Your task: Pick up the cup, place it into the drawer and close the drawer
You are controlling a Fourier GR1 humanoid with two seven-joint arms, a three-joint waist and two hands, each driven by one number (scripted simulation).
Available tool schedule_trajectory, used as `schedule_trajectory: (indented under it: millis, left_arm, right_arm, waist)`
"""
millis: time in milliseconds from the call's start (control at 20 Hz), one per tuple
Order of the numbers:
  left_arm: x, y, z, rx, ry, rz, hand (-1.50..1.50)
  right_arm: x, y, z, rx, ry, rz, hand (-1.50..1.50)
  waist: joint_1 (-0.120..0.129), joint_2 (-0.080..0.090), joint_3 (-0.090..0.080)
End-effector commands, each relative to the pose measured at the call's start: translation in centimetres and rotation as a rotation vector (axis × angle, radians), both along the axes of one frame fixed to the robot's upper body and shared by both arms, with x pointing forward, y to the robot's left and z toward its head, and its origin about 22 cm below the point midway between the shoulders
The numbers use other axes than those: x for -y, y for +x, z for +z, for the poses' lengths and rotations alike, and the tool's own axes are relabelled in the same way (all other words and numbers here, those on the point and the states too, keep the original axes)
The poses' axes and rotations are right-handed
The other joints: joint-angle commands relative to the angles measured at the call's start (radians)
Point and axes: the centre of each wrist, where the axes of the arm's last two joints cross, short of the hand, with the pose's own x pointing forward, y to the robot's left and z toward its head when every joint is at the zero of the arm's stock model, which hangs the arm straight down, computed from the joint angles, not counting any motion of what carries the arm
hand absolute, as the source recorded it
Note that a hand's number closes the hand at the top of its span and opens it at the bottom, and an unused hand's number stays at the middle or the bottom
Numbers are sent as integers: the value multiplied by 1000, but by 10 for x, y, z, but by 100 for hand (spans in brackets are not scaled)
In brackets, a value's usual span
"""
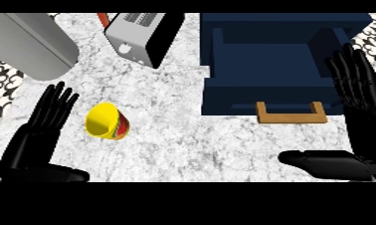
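Left robot hand (33,137) shows by the left edge of the white marbled counter (183,129). It is open, with the fingers straight and pointing toward the far edge, and it holds nothing. The right robot hand (358,119) shows by the right edge, also open and empty, fingers up and the thumb stretched toward the middle of the counter. The small yellow cup with a red band (107,121) sits on the counter's left half, closer to the near edge than to the far one. It is just beside the fingers of the left robot hand, on their inner side, but not touching them. It looks tipped, with its mouth turned partly toward the near-left corner, though I cannot tell its pose for sure. The dark blue drawer (268,64) is pulled open on the right half, nothing shows inside it, and its light wooden handle (291,114) faces the near edge. I judge that the task is at its first step: the cup is not yet grasped. The next move calls for the left robot hand to turn inward, come down over the cup and curl around its body. A tipped, round cup may roll away if the fingers push it first. After that comes a long carry across the counter to the drawer, well apart from the cup.
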Motion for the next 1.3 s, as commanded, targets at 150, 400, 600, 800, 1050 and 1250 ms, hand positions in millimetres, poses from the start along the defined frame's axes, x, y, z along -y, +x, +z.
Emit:
schedule_trajectory:
  millis: [150,400,600,800,1050,1250]
  left_arm:
    - [-13,-2,-57,-57,52,58,-150]
    - [-41,8,-85,-111,98,107,-150]
    - [-43,22,-100,-105,74,92,-150]
    - [-41,5,-136,-104,74,110,-150]
    - [-39,24,-145,-103,34,113,-150]
    - [-50,29,-150,-68,35,144,-150]
  right_arm:
    - [7,3,-8,20,15,1,-150]
    - [2,12,-23,0,-7,5,-150]
    - [2,11,-1,8,4,-2,-150]
    - [7,0,-5,-1,10,13,-150]
    - [2,3,-18,-8,-8,-4,-150]
    - [19,9,-16,-7,-13,32,-150]
  waist:
    - [-1,0,0]
    - [-3,1,0]
    - [-2,0,0]
    - [-5,1,0]
    - [-5,1,0]
    - [-13,4,-1]
